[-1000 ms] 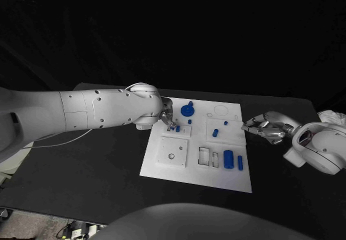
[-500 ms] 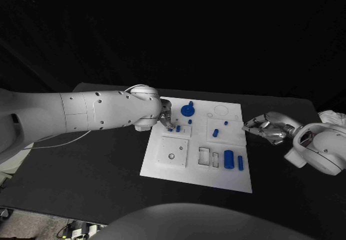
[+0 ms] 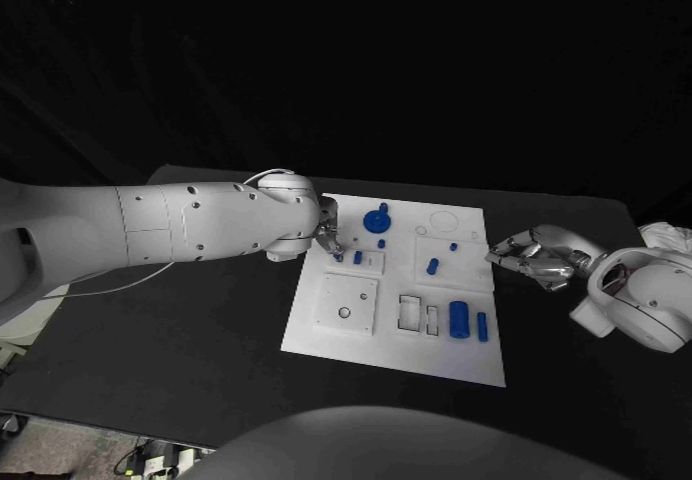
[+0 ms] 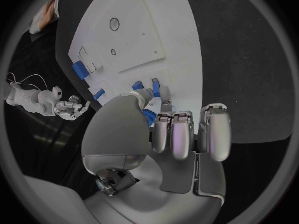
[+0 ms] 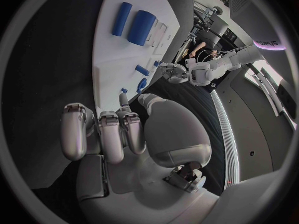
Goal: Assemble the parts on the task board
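Note:
The white task board lies mid-table. My left hand hangs over its far left corner, and thumb and finger pinch a small blue peg there. One more short peg stands in the small square plate beside the fingertips. A round blue part sits at the board's far edge, a peg in the middle plate, and a thick blue cylinder with a thin one near the right edge. My right hand hovers just off the board's right edge, fingers loosely bent, holding nothing.
A square plate with a round hole and two rectangular slots take up the board's near half. Black table surrounds the board. A crumpled white cloth lies at the far right.
My left hand's fingertips have shifted slightly down and to the side. The right hand has stayed almost still.

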Controlling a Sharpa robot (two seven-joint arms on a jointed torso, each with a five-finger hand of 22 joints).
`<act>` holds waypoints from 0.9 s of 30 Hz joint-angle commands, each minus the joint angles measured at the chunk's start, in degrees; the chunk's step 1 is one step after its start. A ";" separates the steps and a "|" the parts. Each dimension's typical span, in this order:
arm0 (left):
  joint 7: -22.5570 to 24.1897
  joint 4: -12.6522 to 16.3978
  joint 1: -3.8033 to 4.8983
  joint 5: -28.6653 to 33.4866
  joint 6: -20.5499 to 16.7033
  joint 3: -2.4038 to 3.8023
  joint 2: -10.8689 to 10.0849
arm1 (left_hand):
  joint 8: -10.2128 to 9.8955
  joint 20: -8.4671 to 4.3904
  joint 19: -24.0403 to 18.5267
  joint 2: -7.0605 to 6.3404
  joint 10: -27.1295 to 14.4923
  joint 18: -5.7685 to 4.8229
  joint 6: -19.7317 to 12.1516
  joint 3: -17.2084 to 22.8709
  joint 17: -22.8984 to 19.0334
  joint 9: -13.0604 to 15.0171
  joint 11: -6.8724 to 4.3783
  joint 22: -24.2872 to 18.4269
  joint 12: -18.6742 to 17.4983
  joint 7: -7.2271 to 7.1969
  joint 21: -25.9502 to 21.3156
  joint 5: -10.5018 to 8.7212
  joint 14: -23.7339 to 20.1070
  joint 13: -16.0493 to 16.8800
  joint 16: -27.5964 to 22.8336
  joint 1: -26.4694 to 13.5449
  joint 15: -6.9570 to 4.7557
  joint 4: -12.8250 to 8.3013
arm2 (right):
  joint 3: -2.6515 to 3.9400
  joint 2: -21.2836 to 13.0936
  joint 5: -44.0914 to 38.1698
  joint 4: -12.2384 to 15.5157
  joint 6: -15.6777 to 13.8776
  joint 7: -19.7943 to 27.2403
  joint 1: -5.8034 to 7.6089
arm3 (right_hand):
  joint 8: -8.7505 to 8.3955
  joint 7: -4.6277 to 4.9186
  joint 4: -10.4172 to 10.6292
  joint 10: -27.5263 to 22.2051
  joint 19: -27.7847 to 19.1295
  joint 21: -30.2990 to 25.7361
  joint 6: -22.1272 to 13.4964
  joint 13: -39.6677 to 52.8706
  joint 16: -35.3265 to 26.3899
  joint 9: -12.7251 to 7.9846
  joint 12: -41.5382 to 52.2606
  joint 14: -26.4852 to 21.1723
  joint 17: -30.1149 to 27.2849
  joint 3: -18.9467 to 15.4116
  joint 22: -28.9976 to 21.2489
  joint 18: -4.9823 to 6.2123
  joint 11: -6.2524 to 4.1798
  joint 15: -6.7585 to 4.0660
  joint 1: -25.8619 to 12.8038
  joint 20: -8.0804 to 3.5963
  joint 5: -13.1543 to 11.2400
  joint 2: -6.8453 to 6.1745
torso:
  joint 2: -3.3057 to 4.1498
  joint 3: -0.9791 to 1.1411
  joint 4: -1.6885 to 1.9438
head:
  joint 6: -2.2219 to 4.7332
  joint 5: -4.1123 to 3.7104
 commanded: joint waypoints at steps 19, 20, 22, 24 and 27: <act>-0.32 0.22 -0.43 -0.61 -2.27 0.03 0.84 | 0.28 -0.18 2.82 0.66 5.86 -0.47 0.25 0.22 15.07 0.11 -0.02 11.69 0.14 -0.50 -0.02 0.20 5.82 15.09 0.14 -0.28 -0.13 0.14 | -0.01 0.15 -0.12 -0.18 0.95 0.12 -0.28 | -0.20 -0.01 -0.18 6.06 -0.58 -0.50 0.36 15.10 0.20 0.08 0.22 6.19 15.08 0.48 11.03 0.91 0.52 0.38 0.20 -0.02 0.35 -0.37 | 0.02 0.04 -0.10 | -0.01 0.21; -0.45 0.24 -0.45 -0.60 -2.29 0.03 0.85 | 0.28 -0.18 2.82 0.66 5.86 -0.47 0.25 0.22 15.07 0.11 -0.02 11.69 0.14 -0.50 -0.02 0.20 5.82 15.09 0.14 -0.28 -0.13 0.14 | -0.01 0.14 -0.12 -0.19 0.95 0.12 -0.29 | -0.20 -0.01 -0.18 6.06 -0.58 -0.50 0.36 15.10 0.20 0.08 0.22 6.19 15.08 0.48 11.03 0.91 0.52 0.38 0.20 -0.02 0.35 -0.37 | 0.01 0.04 -0.09 | -0.01 0.21; -0.82 0.35 -0.48 -0.61 -2.47 0.03 0.83 | 0.32 -0.18 2.86 0.67 5.86 -0.48 0.34 0.18 15.07 0.13 -0.04 11.73 0.14 -0.52 0.02 0.08 5.82 15.09 0.14 -0.51 -0.14 0.14 | -0.01 0.13 -0.12 -0.20 0.93 0.14 -0.30 | -0.20 -0.01 -0.18 6.06 -0.58 -0.50 0.36 15.10 0.20 0.08 0.22 6.19 15.08 0.48 11.03 0.91 0.52 0.38 0.20 -0.02 0.35 -0.37 | 0.01 0.04 -0.06 | -0.01 0.16; -1.25 0.53 -0.51 -0.74 -2.68 0.03 0.77 | 0.35 -0.18 2.93 0.67 5.86 -0.51 0.42 0.16 15.07 0.14 -0.06 11.80 0.14 -0.54 0.10 0.04 5.82 15.09 0.14 -0.65 -0.16 0.13 | -0.01 0.11 -0.12 -0.21 0.89 0.16 -0.32 | -0.20 -0.01 -0.18 6.06 -0.58 -0.50 0.36 15.10 0.20 0.08 0.22 6.19 15.08 0.48 11.03 0.91 0.52 0.38 0.20 -0.02 0.35 -0.37 | 0.02 0.04 -0.05 | -0.01 0.15; -2.29 0.93 -0.54 -1.23 -3.07 0.03 0.59 | 0.42 -0.20 2.97 0.68 5.86 -0.52 0.62 0.09 15.07 0.17 -0.11 11.83 0.14 -0.59 0.12 -0.01 5.82 15.09 0.14 -1.04 -0.21 0.15 | -0.01 0.11 -0.12 -0.26 0.86 0.22 -0.40 | -0.20 0.00 -0.20 6.06 -0.67 -0.58 0.37 15.10 0.20 0.08 0.22 6.19 15.08 0.50 10.99 0.93 0.53 0.39 0.21 -0.01 0.37 -0.40 | 0.04 0.02 -0.03 | -0.01 0.23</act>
